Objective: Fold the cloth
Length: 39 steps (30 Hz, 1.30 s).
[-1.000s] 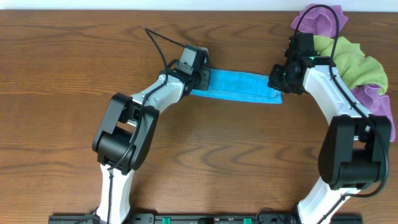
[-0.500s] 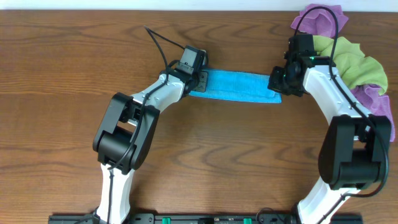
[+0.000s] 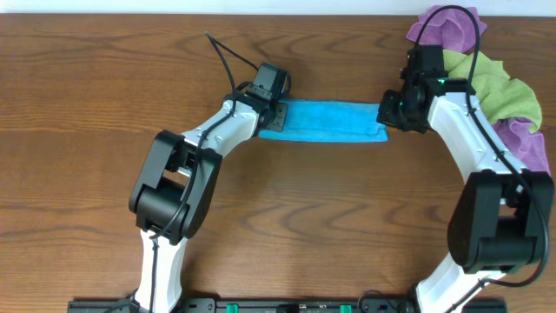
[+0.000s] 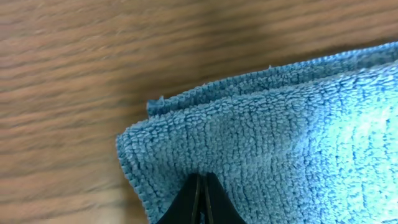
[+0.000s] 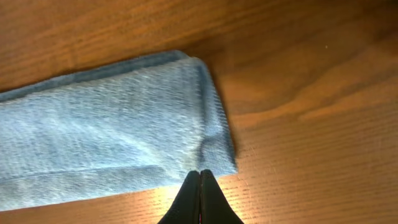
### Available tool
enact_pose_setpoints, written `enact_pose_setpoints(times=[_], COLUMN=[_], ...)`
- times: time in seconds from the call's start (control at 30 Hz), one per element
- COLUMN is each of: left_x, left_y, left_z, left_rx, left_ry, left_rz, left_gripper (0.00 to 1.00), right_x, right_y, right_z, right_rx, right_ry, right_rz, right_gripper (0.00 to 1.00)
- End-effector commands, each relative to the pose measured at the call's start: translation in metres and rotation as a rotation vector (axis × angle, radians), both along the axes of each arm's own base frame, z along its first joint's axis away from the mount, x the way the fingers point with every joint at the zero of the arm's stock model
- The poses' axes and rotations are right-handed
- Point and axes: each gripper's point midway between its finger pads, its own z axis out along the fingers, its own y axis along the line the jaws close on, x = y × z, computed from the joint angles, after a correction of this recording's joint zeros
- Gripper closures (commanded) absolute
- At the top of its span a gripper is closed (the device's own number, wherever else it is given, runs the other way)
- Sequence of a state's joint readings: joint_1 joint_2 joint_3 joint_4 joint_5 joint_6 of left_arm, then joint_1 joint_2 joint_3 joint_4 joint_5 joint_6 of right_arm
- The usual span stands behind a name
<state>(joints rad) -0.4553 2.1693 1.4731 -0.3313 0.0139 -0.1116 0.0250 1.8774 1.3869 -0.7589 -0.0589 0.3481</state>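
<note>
Your left gripper (image 4: 200, 190) pinches the cloth (image 3: 330, 120) at its nine o'clock end: sky-blue terry, folded into a strip.

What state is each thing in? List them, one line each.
blue cloth: folded into a long layered strip, flat on the table, pinched at its left end.
left gripper: jaws shut on the blue cloth's left end.
right gripper: jaws shut, empty, above its right end.
green cloth: crumpled in a heap.
purple cloths: crumpled, bunched against the green cloth.
</note>
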Motion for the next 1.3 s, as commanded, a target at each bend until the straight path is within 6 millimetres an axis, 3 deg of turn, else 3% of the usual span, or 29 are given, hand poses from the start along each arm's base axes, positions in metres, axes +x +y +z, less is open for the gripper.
enact_pose_setpoints(times=[0.0, 0.2, 0.4, 0.43, 0.47, 0.53, 0.63, 0.83, 1.27], left_x=[-0.016, -0.019, -0.017, -0.017, -0.017, -0.017, -0.017, -0.019, -0.020], left_y=[0.042, 0.072, 0.090, 0.090, 0.089, 0.089, 0.087, 0.082, 0.078], left_z=[-0.031, -0.034, -0.034, -0.034, -0.034, -0.034, -0.034, -0.035, -0.036], left_rx=[0.164, 0.231, 0.246, 0.246, 0.245, 0.245, 0.236, 0.207, 0.191], left_ry=[0.080, 0.120, 0.132, 0.130, 0.130, 0.130, 0.133, 0.144, 0.150], left_rz=[0.028, 0.034, 0.068, 0.069, 0.069, 0.068, 0.067, 0.056, 0.049], left_gripper=[0.94, 0.94, 0.94, 0.94, 0.94, 0.94, 0.94, 0.94, 0.94], right_x=[0.003, 0.002, 0.008, 0.010, 0.013, 0.019, 0.025, 0.021, 0.017], right_y=[-0.009, -0.010, 0.011, 0.017, 0.024, 0.036, 0.049, 0.072, 0.073], right_z=[0.014, 0.014, 0.019, 0.021, 0.024, 0.030, 0.031, 0.010, -0.035], right_rx=[-0.017, -0.010, 0.075, 0.102, 0.138, 0.204, 0.299, 0.529, 0.556], right_ry=[-0.032, -0.028, -0.068, -0.084, -0.107, -0.152, -0.188, -0.155, -0.070], right_rz=[0.013, 0.023, 0.133, 0.160, 0.192, 0.260, 0.321, 0.388, 0.381], right_gripper=[0.99, 0.99, 0.97, 0.85, 0.57, 0.27, 0.13, 0.03, 0.03])
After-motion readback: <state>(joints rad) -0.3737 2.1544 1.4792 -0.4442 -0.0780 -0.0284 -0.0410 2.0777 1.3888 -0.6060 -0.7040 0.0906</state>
